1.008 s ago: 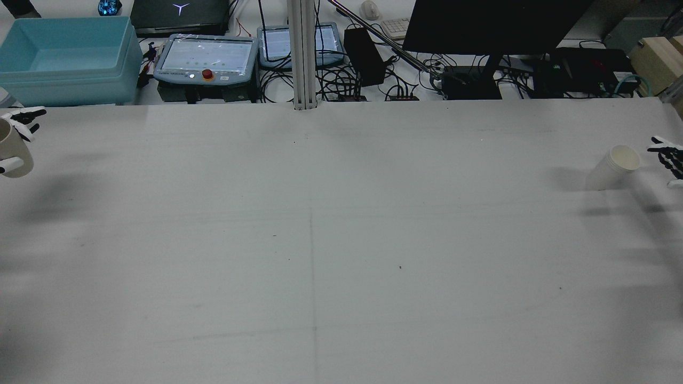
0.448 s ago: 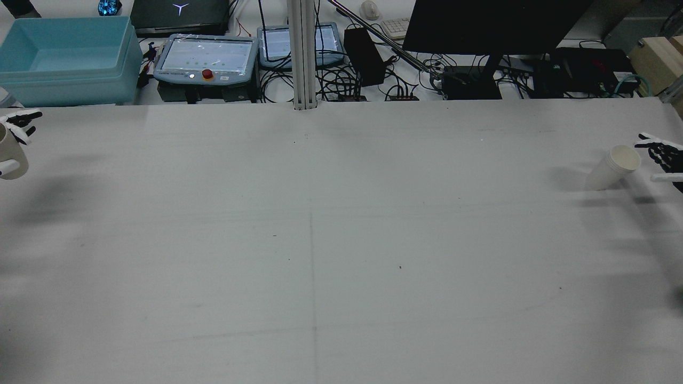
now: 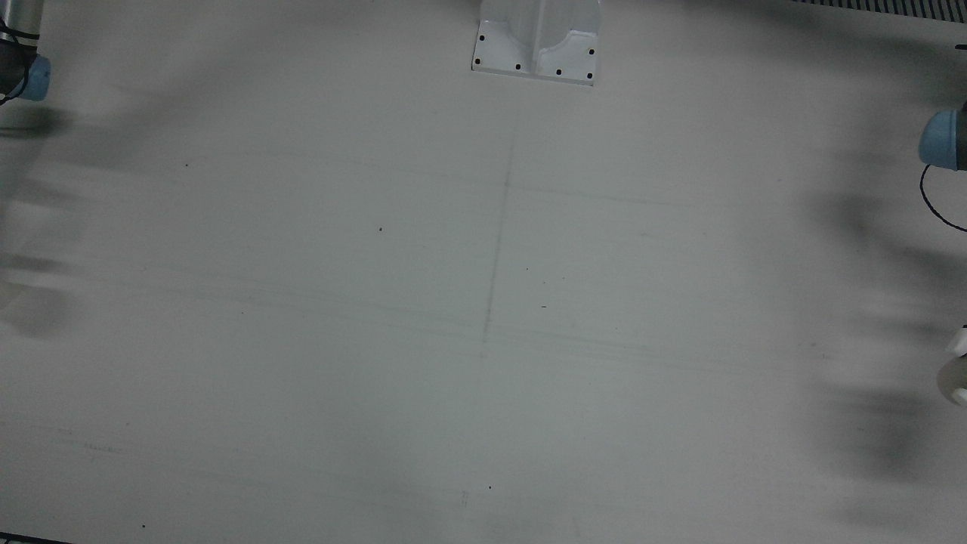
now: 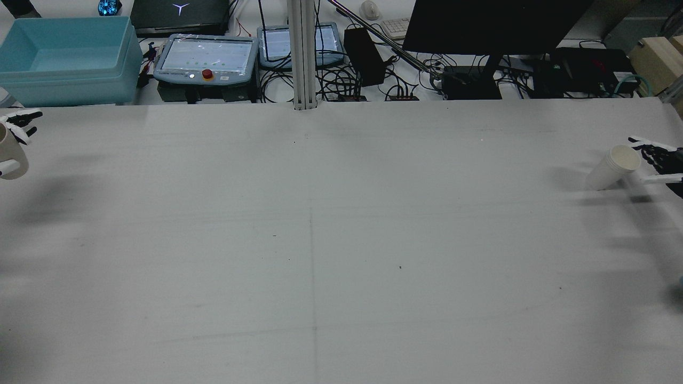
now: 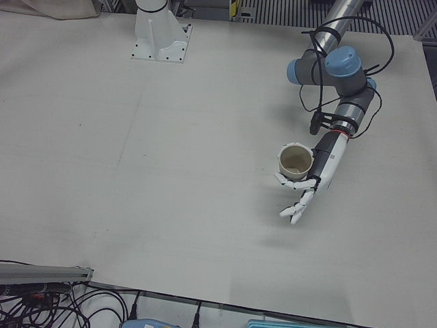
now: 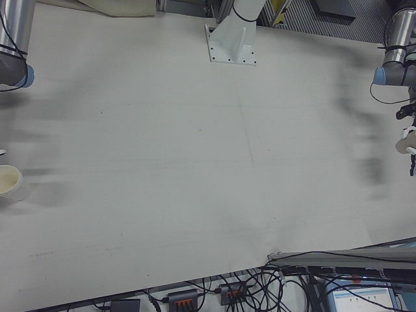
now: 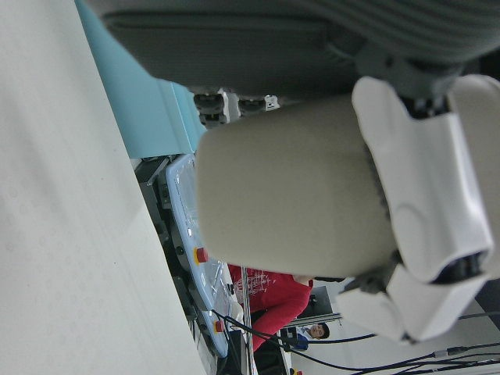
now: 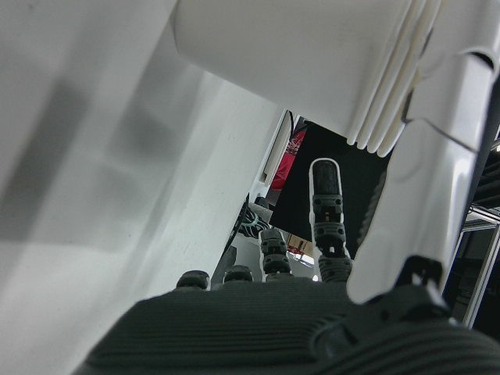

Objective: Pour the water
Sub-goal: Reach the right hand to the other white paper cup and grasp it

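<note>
My left hand [image 5: 308, 183] is shut on a beige cup [image 5: 295, 161] and holds it upright well above the table. It is at the far left edge of the rear view [image 4: 12, 153]. The left hand view shows the cup [image 7: 297, 187] clamped under the thumb. A stack of white paper cups [image 4: 613, 166] stands on the table at the far right. My right hand [image 4: 657, 159] is open right beside it, fingers spread on either side of the rim. In the right hand view the white cup [image 8: 305, 55] fills the top, with the thumb [image 8: 437, 172] next to it.
A teal bin [image 4: 64, 58], two teach pendants [image 4: 205, 58], a monitor [image 4: 496, 24] and cables lie beyond the table's far edge. A metal post [image 4: 302, 53] stands at the middle of that edge. The white base [image 3: 536, 38] is on the robot's side.
My right hand has moved left, closing up to the white cups, which have stayed put. My left hand with the beige cup has drifted slightly outward to the left.
</note>
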`<state>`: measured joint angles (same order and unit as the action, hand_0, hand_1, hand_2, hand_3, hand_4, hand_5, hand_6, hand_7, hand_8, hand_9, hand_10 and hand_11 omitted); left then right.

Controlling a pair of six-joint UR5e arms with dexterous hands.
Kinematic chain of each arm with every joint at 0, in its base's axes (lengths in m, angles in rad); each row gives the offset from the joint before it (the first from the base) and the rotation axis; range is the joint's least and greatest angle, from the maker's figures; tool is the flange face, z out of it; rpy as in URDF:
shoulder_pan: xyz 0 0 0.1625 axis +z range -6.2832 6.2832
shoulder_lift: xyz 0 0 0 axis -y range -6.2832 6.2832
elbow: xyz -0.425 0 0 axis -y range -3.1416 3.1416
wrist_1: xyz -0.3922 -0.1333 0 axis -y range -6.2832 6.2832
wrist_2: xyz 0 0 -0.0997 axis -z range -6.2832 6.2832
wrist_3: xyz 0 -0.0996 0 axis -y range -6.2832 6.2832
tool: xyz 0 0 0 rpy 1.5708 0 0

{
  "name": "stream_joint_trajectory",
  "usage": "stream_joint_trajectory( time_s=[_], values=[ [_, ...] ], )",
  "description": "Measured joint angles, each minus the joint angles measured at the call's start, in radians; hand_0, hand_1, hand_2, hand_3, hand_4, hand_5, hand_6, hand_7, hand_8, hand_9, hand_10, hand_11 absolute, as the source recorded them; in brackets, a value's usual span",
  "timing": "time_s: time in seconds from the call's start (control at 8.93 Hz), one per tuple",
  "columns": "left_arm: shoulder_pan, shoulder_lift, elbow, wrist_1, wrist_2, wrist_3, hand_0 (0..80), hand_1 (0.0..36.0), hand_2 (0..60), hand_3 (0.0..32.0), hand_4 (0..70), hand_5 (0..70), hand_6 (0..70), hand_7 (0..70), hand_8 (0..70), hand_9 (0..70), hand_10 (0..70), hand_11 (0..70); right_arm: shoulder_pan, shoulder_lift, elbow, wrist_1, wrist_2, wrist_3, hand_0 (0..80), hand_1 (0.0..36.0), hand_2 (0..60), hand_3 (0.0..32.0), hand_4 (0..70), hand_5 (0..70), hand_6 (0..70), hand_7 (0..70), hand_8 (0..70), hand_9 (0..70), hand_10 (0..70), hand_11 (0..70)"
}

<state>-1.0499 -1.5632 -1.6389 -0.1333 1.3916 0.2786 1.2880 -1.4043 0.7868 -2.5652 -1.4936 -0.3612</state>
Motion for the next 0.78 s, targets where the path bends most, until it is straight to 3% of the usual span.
stream_joint_trajectory(
  time_s=[0.56,0.78],
  values=[
    [0.001,0.000,0.005,-0.009,0.000,0.004,55.1,34.1,60.0,0.0,70.0,70.0,10.3,19.3,5.2,7.5,5.9,9.4,-0.030,0.029,0.003,-0.014,0.007,-0.018,52.9,16.6,0.0,7.0,4.3,27.2,6.6,16.9,0.3,1.9,0.0,0.0],
    [0.001,0.001,0.021,-0.025,0.000,0.005,55.1,34.0,60.0,0.0,70.0,70.0,10.2,19.2,5.2,7.5,5.9,9.4,-0.040,0.047,0.009,-0.025,0.007,-0.024,53.3,17.5,2.8,6.8,6.0,28.5,7.2,18.1,0.4,2.2,0.0,0.0]
  ],
)
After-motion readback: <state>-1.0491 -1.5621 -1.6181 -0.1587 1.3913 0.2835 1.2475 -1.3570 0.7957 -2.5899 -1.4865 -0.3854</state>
